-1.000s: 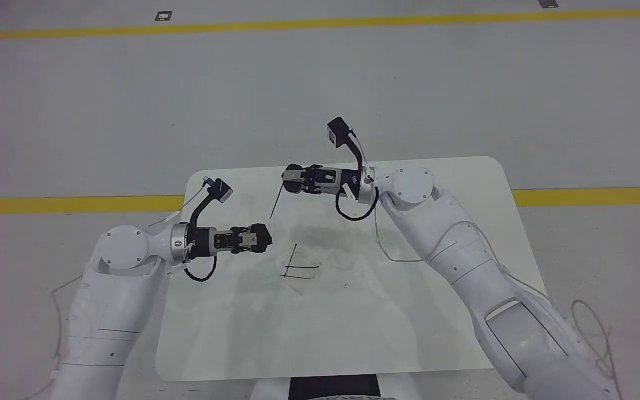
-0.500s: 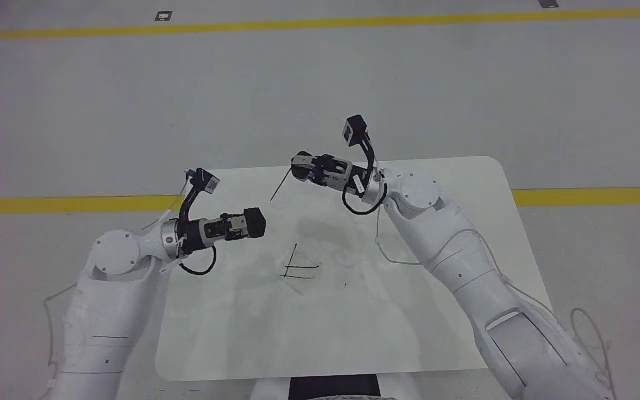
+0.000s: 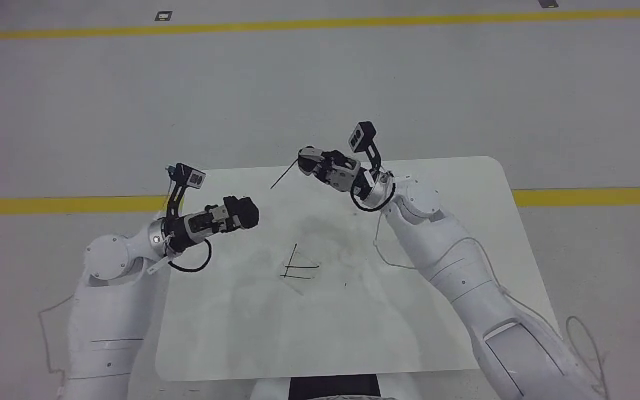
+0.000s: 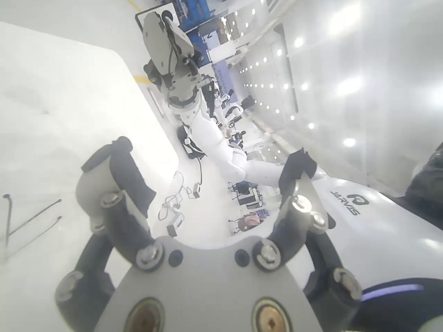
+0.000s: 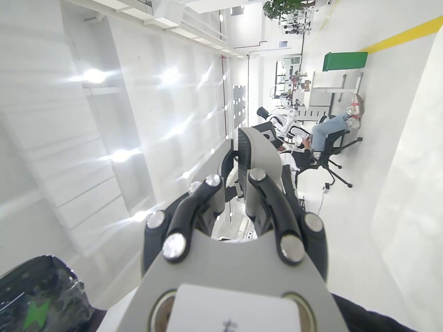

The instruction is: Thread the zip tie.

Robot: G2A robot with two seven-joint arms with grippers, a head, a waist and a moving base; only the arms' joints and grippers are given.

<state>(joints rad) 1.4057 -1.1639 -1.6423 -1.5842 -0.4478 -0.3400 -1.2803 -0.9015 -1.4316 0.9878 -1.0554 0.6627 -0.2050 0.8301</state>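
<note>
A thin black zip tie (image 3: 284, 177) sticks out from my right gripper (image 3: 304, 160), which is shut on it and held above the far edge of the white table (image 3: 450, 200). In the right wrist view the fingers (image 5: 246, 160) stand pressed together. My left gripper (image 3: 250, 211) hangs open over the table's left side, apart from the held tie; its two black pads (image 4: 126, 171) stand wide with nothing between them. Several more black zip ties (image 3: 298, 266) lie crossed on the table's middle, also seen as zip ties on the table (image 4: 24, 222) in the left wrist view.
A thin pale cable (image 3: 384, 243) loops over the table beside the right arm. The table's rounded far left corner (image 3: 196, 176) lies just behind the left gripper. A yellow floor line (image 3: 60, 205) runs past both sides.
The left gripper has drawn back to the left and away from the loose ties. The right gripper has shifted slightly right and toward the far edge, still holding the zip tie.
</note>
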